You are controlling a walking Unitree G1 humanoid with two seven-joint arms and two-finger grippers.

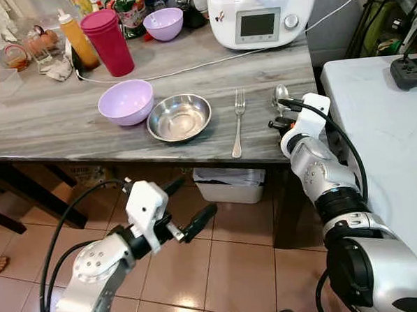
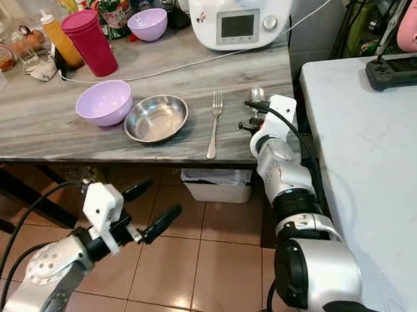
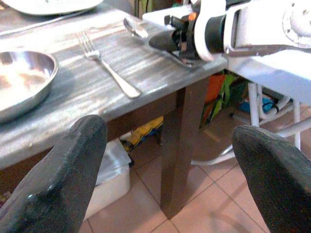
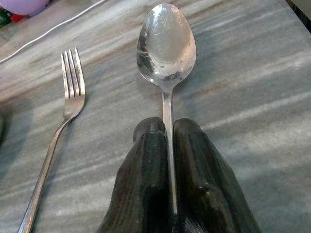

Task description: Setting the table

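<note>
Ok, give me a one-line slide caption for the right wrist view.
Right claw shut on the spoon handle, spoon held beside the fork just above the grey table.

Glossy metal spoon (image 4: 166,43), matt wood-grain table (image 4: 252,73)

No words or numbers can be read anywhere. The white kitchen machine (image 1: 260,13) at the back of the surface (image 1: 53,122) has a small grey screen (image 1: 257,25), but the screen shows nothing that can be made out. There is a tiny dark mark on the machine's front, too small to read. The packets and bottles (image 1: 127,10) at the back have colourful labels, but their letters are too blurry to tell.
</note>
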